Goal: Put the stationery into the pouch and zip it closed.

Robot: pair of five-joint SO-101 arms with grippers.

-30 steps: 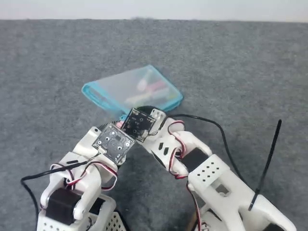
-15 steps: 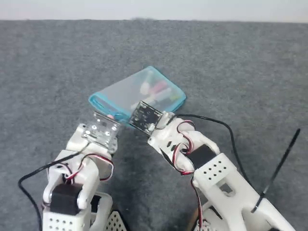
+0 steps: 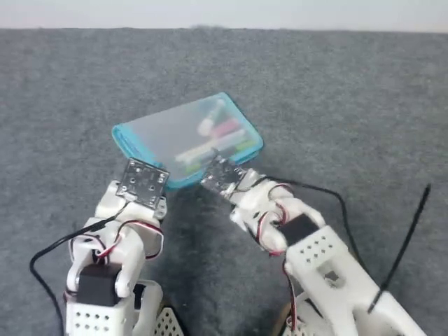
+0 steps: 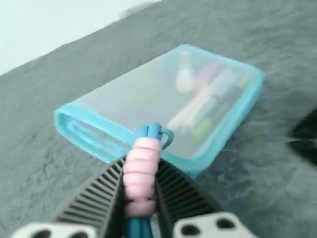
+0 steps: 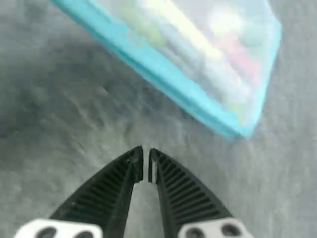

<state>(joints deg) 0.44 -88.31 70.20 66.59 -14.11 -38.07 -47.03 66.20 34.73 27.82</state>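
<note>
The 2 arms, crowded together at the pouch's near edge 1 second ago, now stand apart. The left arm has swung out toward the pouch's left end, and the right has drawn off toward the other end. The pouch [image 3: 185,136] has also turned a little but stayed in about the same place on the grey counter [image 3: 350,91].

It is a flat, clear pouch with teal trim, lying clear face up. The stationery [image 3: 217,133], several coloured pens, shows through its clear face, so loading looks done and zipping is probably the step in hand.

The left gripper [image 4: 140,163] reaches over the counter toward the pouch's near long edge. Its jaws are clamped on a pink ribbed piece [image 4: 139,146] with teal at both ends, and its far tip is just at the pouch's trim. It may be the zip pull or a last pen; I cannot tell which. I also cannot tell whether the zip is closed.

The right gripper [image 5: 145,156] points down at bare counter, just short of the pouch's edge and not touching it. Its jaws are drawn together, holding nothing.
</note>
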